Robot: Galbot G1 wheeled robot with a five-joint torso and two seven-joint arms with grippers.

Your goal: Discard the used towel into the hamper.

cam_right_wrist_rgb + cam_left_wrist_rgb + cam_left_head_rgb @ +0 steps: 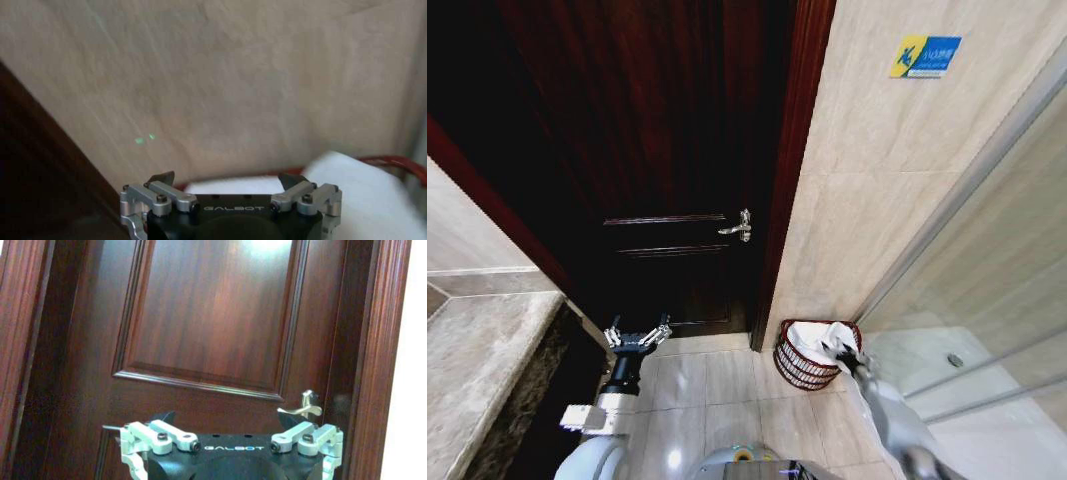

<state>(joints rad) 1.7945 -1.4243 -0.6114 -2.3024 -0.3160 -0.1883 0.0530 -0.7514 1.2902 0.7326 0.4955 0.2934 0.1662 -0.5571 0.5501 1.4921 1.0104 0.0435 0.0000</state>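
Looking down from our head camera, we see the small round dark reddish-brown open-weave hamper (812, 358) standing on the pale tiled floor (727, 395), in the corner where the beige stone-tile wall (867, 200) meets the clear glass shower partition (987, 300), just beside the dark red wooden door frame (777, 250). A white crumpled towel (812, 338) lies inside the hamper, its folds rising to the rim and draping a little over the near edge. Our right claw (842, 352) hangs directly over the hamper's right rim, close to the cloth; in the right wrist view its two dark fingertips (160, 178) stand spread apart with nothing between them, so the right claw is released, and the white towel (360, 195) and a curve of the red hamper rim (400, 162) show just beyond them against the wall. Our left claw (637, 335) is held out well apart from the hamper, in front of the dark mahogany panelled door (647, 150), below its silver lever handle (737, 228). In the left wrist view the left claw (227, 417) also has its fingers wide and empty, facing the door panel (213, 315) with the handle (303, 407) just past one fingertip. A grey marble desk (477, 370) runs along our left side.
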